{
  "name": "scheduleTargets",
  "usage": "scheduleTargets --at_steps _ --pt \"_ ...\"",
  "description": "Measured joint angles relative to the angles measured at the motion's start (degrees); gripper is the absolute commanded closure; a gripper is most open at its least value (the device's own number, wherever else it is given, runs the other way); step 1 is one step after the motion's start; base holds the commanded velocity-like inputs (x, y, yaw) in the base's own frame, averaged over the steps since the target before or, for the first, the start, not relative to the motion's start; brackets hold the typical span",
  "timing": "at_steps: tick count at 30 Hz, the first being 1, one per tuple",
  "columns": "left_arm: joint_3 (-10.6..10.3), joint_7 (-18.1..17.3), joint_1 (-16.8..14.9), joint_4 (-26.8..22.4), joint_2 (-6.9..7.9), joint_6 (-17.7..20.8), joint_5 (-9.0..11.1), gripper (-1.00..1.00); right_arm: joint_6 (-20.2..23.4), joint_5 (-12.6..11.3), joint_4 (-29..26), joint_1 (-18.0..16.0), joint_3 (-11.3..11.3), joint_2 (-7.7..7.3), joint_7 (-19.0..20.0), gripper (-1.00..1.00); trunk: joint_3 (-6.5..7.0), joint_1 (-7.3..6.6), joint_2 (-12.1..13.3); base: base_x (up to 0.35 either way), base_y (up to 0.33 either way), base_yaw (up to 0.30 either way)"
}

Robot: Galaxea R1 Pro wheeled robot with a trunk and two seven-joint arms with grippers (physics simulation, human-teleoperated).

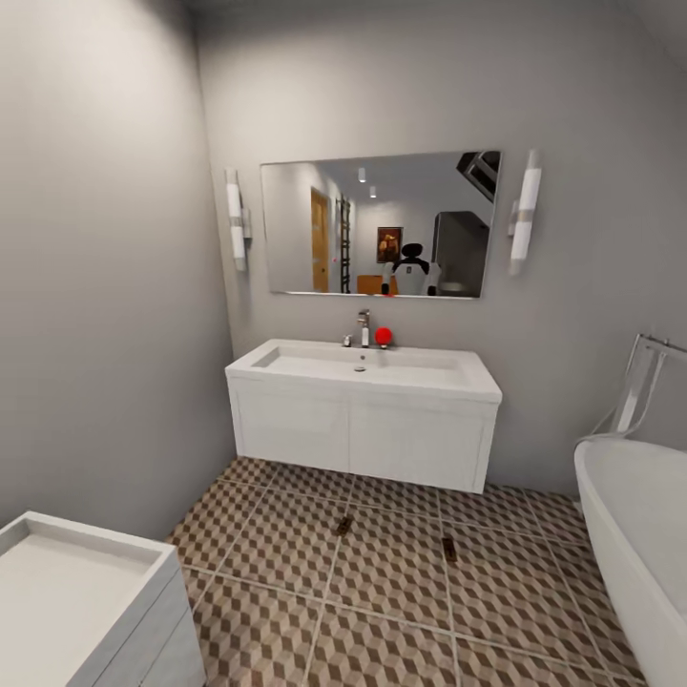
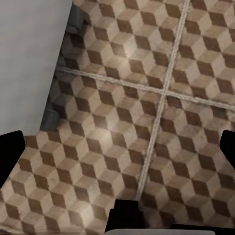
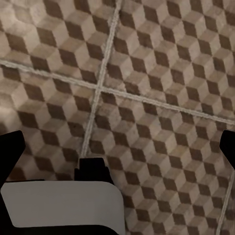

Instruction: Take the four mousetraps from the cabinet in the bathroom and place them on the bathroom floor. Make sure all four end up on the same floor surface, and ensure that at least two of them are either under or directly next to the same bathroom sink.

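We look into the bathroom, and on the tiled bathroom floor with the brown, beige and cream cube pattern (image 1: pixel 286 611) we can see two small flat dark things that we take for mousetraps. One mousetrap (image 1: pixel 344 525) lies in front of the wide white rectangular sink on its white wall-hung vanity (image 1: pixel 363 405), and the second mousetrap (image 1: pixel 448 548) lies near it, a little toward our right arm's side. Both are too small to tell their long axis with certainty, but each seems to point toward the vanity. The left gripper (image 2: pixel 117 152) hangs over bare floor tiles and a pale grout cross, with its two dark fingertips at the far edges of its wrist view, so we judge it spread wide and holding nothing. The right gripper (image 3: pixel 117 152) looks the same, wide apart and empty over the tiles. The two mousetraps are ahead of both grippers and well apart from them. The orange-brown cabinet is not before us, so we think the coming move is to go closer to the sink and the two mousetraps. A curved white bathtub (image 1: pixel 639 534) stands on the right arm's side.
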Motion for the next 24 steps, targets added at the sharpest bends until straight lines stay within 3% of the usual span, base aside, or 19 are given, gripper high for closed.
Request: scheduleTargets --at_steps 24 --pt "-0.08 -0.09 0.00 -0.03 -0.04 0.02 -0.08 -1.00 -0.26 0.10 -0.02 0.00 0.02 0.22 0.08 -1.00 0.00 0.00 0.00 0.000 0.000 0.281"
